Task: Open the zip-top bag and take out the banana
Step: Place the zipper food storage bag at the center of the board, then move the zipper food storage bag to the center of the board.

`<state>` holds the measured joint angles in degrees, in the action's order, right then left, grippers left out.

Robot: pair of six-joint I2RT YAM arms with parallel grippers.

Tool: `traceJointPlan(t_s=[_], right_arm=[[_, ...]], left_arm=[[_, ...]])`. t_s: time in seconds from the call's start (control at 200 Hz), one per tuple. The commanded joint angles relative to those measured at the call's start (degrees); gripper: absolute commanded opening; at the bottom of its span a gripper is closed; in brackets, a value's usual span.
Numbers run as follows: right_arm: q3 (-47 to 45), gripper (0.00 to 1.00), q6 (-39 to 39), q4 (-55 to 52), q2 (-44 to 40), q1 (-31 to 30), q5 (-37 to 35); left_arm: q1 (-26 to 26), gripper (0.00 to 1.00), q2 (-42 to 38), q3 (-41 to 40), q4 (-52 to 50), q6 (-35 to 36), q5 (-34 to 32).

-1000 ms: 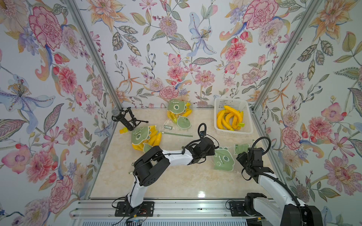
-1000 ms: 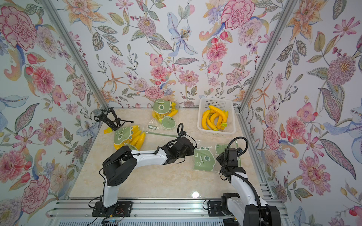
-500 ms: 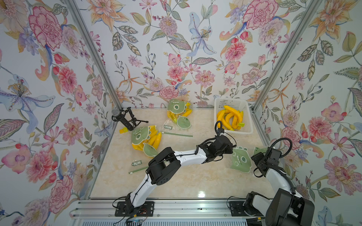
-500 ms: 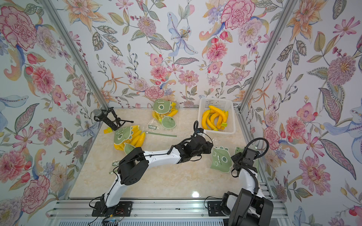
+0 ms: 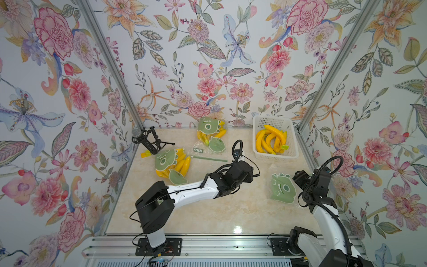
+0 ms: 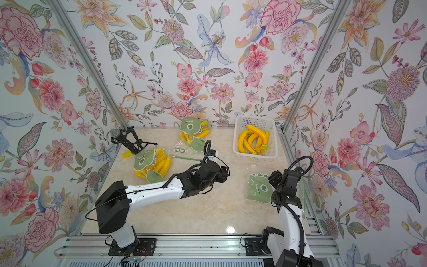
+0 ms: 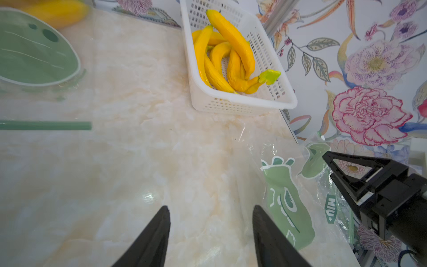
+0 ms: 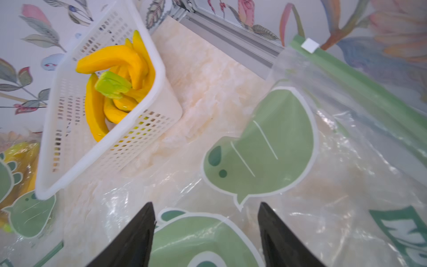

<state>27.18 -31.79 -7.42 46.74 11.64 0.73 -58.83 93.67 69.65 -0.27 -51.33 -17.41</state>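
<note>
An empty zip-top bag (image 5: 283,191) with a green dinosaur print lies flat on the marble top at the right, seen in both top views (image 6: 258,189). My left gripper (image 7: 210,209) is open above bare table, just left of that bag (image 7: 286,203). My right gripper (image 8: 206,205) is open too and hovers over the bag's green print (image 8: 261,148), holding nothing. The bag's green zip strip (image 8: 360,85) runs along the wall side. No banana shows inside this bag. Several yellow bananas (image 5: 270,141) lie in the white basket (image 5: 275,156).
Two other zip-top bags full of bananas lie at the left (image 5: 173,164) and at the back (image 5: 211,134). A black microphone stand (image 5: 147,141) sits in the back left corner. The right wall's metal rail (image 8: 231,34) runs close to the empty bag.
The empty bag slid to the right across the table. My left gripper opened, let go of it and drew back to the left. The right arm shifted right with the bag.
</note>
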Motion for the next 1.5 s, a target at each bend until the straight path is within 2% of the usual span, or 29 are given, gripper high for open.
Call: traceJointPlan(t_s=[0.0,0.125,0.15,0.19,0.29,0.385,0.515,0.61,0.696,0.866,0.936,1.076,1.211,1.356,1.441,1.491], right_arm=[[-2.24,0.68,1.18,-2.32,-6.81,-5.28,3.53],[-1.89,0.71,1.96,-1.86,-8.98,-15.35,5.34],[-1.66,0.72,2.05,-1.90,-8.44,-17.46,5.14],[-1.15,0.75,1.80,-2.03,-7.35,-20.81,3.65],[-0.94,0.79,1.34,-0.23,-4.30,-29.44,-0.32],[-0.99,0.81,0.31,2.50,-1.21,-36.50,-3.77],[-0.91,0.83,-1.71,6.37,2.60,-43.75,-6.61],[-1.20,0.84,-2.75,9.11,4.70,-48.37,-8.42],[-0.89,0.85,-3.20,10.64,7.15,-52.51,-8.82],[-0.90,0.85,-3.45,14.71,11.53,-56.48,-7.43],[-0.99,0.85,-3.54,15.68,12.48,-57.08,-7.03],[-0.72,0.85,-2.12,16.23,13.85,-57.16,-6.84],[-0.28,0.84,3.72,18.08,15.70,-57.04,-5.49],[1.28,0.84,14.27,21.49,19.52,-56.25,-0.05],[2.87,0.85,17.85,23.83,22.70,-54.65,6.93],[4.21,0.85,18.34,24.29,24.86,-54.02,8.74]], left_arm=[[3.68,0.71,-9.05,-3.44,-11.28,5.80,-13.28],[11.25,0.83,-18.55,-8.64,-21.18,6.96,-18.74],[13.15,0.92,-19.99,-9.34,-24.32,5.52,-20.45],[16.32,0.94,-22.34,-10.78,-27.77,3.69,-22.76],[24.61,0.98,-27.82,-15.81,-27.25,5.08,-23.81],[33.21,0.99,-29.38,-18.71,-23.56,8.63,-19.33],[45.33,0.99,-26.65,-21.61,-17.32,11.64,-8.52],[51.10,0.99,-22.75,-22.63,-13.34,13.01,-0.98],[53.42,0.99,-18.77,-22.28,-11.21,14.21,3.41],[53.82,0.99,-11.48,-21.78,-7.65,16.30,11.99],[52.85,0.93,-8.75,-20.86,-7.81,16.89,13.94],[45.30,0.87,-7.40,-18.85,-9.41,16.30,9.17],[38.68,0.80,-4.86,-17.01,-10.48,15.14,6.45],[32.79,0.74,0.14,-14.54,-11.23,14.79,4.07],[30.15,0.73,1.64,-13.79,-10.67,14.69,3.81],[28.80,0.73,2.35,-13.21,-10.64,14.64,3.70]])
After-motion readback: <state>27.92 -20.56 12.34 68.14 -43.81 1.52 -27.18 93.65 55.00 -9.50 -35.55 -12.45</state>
